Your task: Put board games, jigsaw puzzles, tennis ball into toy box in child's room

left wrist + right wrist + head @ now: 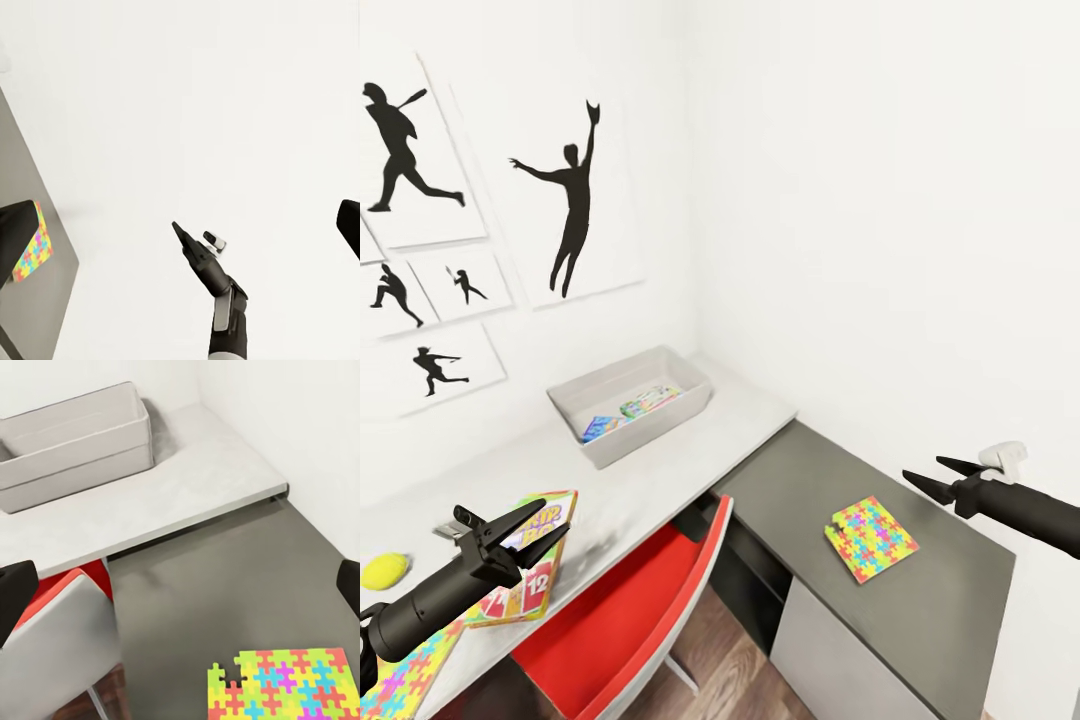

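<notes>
Jigsaw puzzle lies flat on the dark grey corner section of the table, set at a slant to the desk edges, below and ahead of the right gripper, whose tips hover above that section. The right wrist view shows the same sheet on the grey top, with the two dark fingers spread wide at the frame edges and nothing between them. The right arm is plainly the nearer. In my judgement a descent toward the sheet is called for, and so thin a sheet may prove awkward to lift off the surface. The left gripper stands parted and empty above the SKIP BO board game. The tennis ball lies just beside, and a second puzzle sheet lies at the near desk edge. The toy box sits on the white section toward the wall corner, well apart from the grey-top puzzle, with printed items already inside. A red chair stands tucked at the desk's inner corner, low enough not to obstruct a carry across.
</notes>
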### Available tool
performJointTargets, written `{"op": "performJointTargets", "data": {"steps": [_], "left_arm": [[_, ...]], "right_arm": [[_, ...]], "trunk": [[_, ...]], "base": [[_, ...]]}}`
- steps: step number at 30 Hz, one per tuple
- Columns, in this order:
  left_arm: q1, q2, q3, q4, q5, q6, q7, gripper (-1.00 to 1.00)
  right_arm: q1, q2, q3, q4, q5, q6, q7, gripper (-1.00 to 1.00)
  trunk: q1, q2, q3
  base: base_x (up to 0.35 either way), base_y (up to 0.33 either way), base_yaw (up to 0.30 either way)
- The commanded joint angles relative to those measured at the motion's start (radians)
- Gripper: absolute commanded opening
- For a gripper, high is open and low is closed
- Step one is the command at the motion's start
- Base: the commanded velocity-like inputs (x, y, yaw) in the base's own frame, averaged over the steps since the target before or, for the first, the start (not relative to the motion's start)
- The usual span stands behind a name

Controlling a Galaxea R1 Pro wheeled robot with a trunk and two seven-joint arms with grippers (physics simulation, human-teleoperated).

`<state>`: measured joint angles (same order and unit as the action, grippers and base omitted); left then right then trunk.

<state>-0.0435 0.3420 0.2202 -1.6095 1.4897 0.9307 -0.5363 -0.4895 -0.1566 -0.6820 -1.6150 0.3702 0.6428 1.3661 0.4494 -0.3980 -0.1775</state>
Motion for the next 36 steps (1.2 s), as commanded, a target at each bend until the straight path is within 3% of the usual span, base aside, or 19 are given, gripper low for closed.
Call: {"op": "performJointTargets", "data": {"steps": [1,14,36], "left_arm": [[-0.001,0.000,0.001,0.000,0.000,0.005,-0.002,1.00],[-0.001,0.000,0.001,0.000,0.000,0.005,-0.002,1.00],[0.000,0.000,0.001,0.000,-0.002,-0.006,-0.002,1.00]], "right_arm": [[-0.001,0.000,-0.001,-0.001,0.007,0.009,0.008,1.00],[-0.001,0.000,-0.001,-0.001,0.007,0.008,0.008,1.00],[-0.001,0.000,-0.001,-0.001,0.007,0.007,0.008,1.00]], "trunk": [[0.001,-0.002,0.000],[0.001,-0.002,0.021],[0.001,-0.002,0.057]], "base": [[-0.032,0.000,0.082],[-0.183,0.000,0.082],[-0.012,0.000,0.082]]}}
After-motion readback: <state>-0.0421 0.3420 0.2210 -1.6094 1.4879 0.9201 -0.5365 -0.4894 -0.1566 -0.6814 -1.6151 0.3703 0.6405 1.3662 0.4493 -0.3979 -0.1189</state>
